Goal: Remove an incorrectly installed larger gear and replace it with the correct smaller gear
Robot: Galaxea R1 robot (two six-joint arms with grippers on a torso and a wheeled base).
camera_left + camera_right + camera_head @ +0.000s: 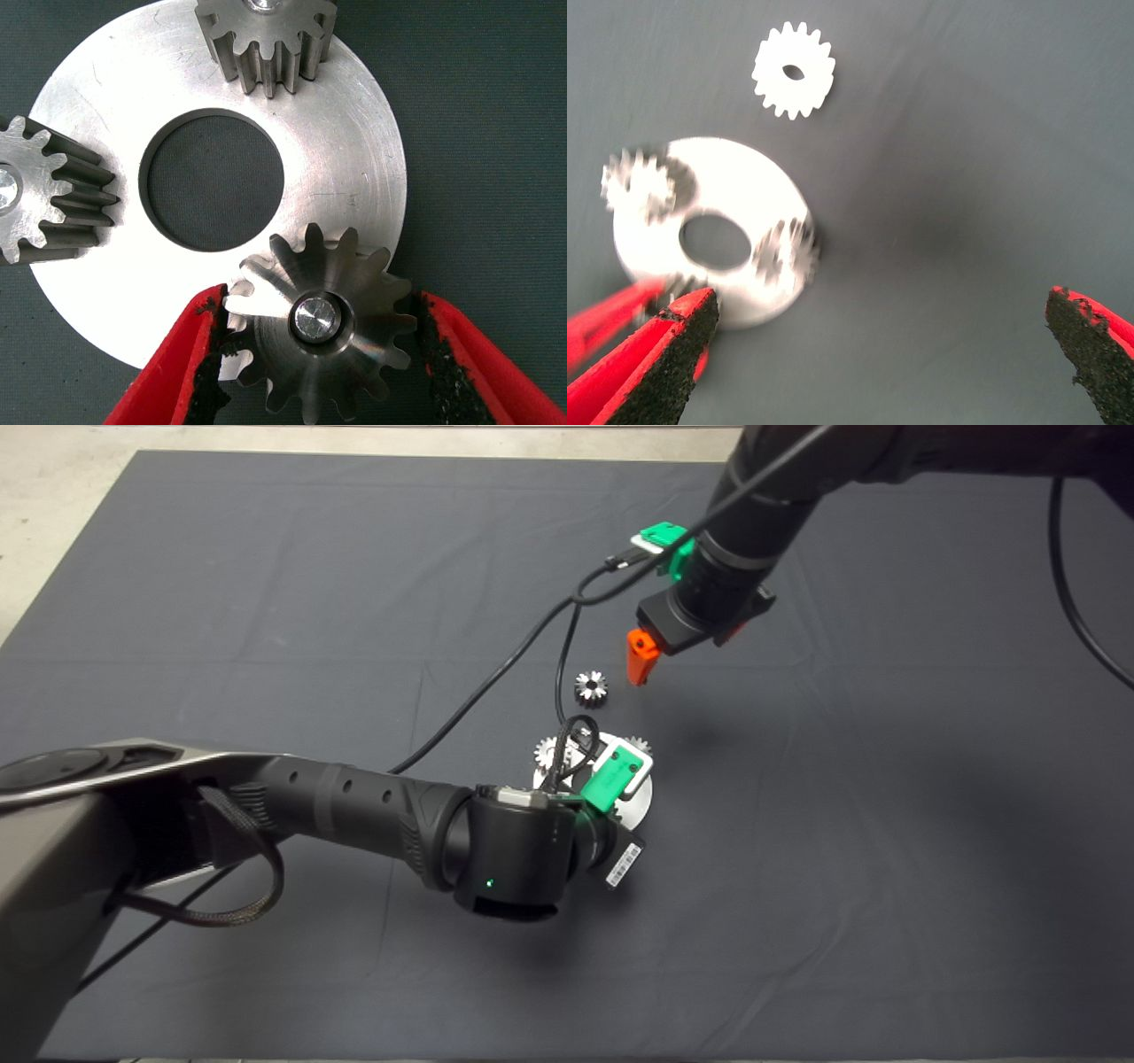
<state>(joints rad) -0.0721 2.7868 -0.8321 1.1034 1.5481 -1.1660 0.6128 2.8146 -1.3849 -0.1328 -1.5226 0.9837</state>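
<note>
A round silver plate (pixel 345 177) with a centre hole lies mid-mat and carries three gears (pixel 266 40) (pixel 40 190). At the plate's rim sits the larger gear (pixel 323 341), wide and flat, on a pin. My left gripper (pixel 321 305) is shut on it, both pads against its teeth. The smaller gear (pixel 590 687) (pixel 794 71), with a dark bore, lies loose on the mat just behind the plate (pixel 640 802). My right gripper (pixel 881 354) hovers open above and behind that gear; one red finger (pixel 641 657) shows in the head view.
Black cables (pixel 496 677) run from both wrists across the mat above the plate. The left arm (pixel 354 810) covers much of the plate from above. The mat's far left corner (pixel 133 456) borders pale floor.
</note>
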